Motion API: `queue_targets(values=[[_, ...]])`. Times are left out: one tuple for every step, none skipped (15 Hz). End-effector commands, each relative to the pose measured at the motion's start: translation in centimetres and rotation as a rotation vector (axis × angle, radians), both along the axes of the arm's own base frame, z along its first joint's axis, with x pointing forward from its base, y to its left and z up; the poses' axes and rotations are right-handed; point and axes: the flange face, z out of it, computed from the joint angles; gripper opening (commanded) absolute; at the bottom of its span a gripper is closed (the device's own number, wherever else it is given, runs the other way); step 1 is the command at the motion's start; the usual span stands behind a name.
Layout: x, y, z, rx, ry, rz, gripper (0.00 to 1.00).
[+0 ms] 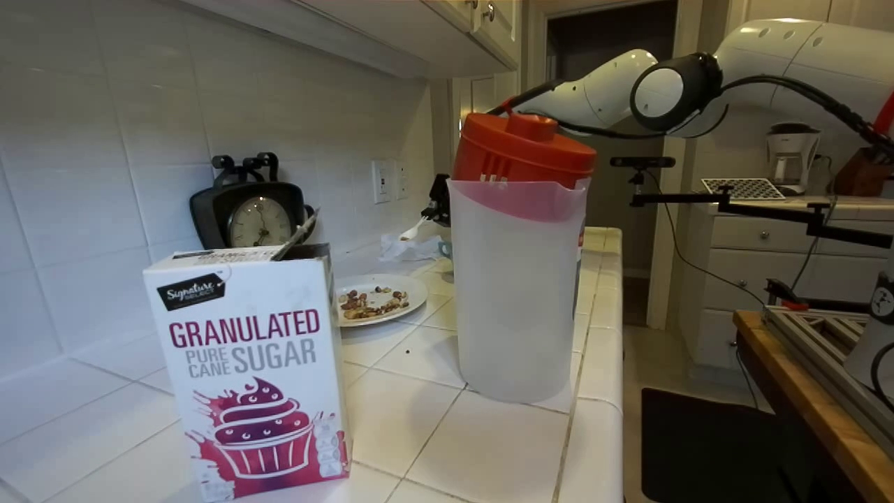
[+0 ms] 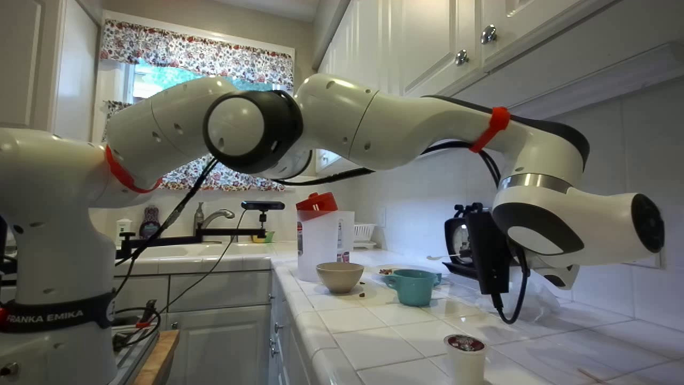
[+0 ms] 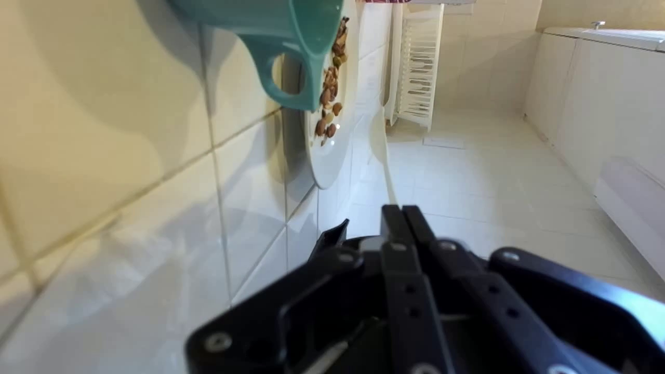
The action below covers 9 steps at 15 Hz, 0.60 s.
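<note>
Pinching the white spoon (image 3: 382,149) by its handle in the narrowly closed jaws of the gripper (image 3: 402,210), presumably to leave the scoop end (image 3: 377,132) free, and pointing it left in both exterior views, near the plate (image 3: 326,175) of nuts (image 3: 326,97).

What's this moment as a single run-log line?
tool: shut | held: white plastic spoon, clear of tiled counter | nearby: teal mug, upright; white plate bearing nuts
</note>
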Motion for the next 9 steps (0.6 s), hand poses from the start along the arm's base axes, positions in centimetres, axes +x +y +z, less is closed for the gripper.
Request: queue_targets(values=[[-1.8,-0.8,0.1,0.008,-0.043,0.011,0.01],[-2.1,-0.9,0.0,0.008,-0.051,0.011,0.01],[-2.5,-1.0,-0.2,0.011,-0.057,0.012,0.01],[-2.8,-1.0,-0.3,0.014,-0.064,0.016,0.01],[-3.2,-0.9,-0.3,0.018,-0.069,0.02,0.01],[-3.5,-0.7,-0.4,0.019,-0.075,0.023,0.01],[-3.9,-0.6,-0.3,0.02,-0.083,0.027,0.01],[-4.3,-0.5,-0.3,0.022,-0.088,0.031,0.01],[-4.7,-0.4,-0.2,0.022,-0.096,0.033,0.01]])
